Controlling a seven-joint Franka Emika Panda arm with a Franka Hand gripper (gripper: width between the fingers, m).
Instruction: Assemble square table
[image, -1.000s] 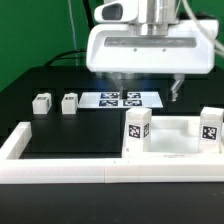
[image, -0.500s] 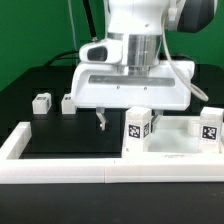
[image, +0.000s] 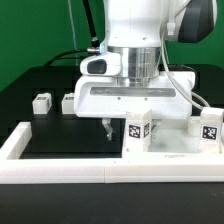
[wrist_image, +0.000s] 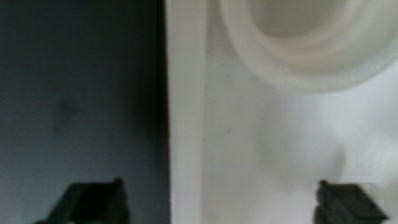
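Now my pincer (wrist_image: 222, 205) hangs over the square table top (image: 170, 152), fingers (wrist_image: 89, 202) apart astride its rim; next, I think, I must close squarely on it.

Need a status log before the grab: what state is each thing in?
gripper: open, straddling the table top's edge, holding nothing.
table top: lying flat, rim up.
leg beside the gripper: upright at the table top's corner.
leg at the exterior view's right: upright.
loose legs: lying free, away from the table top.
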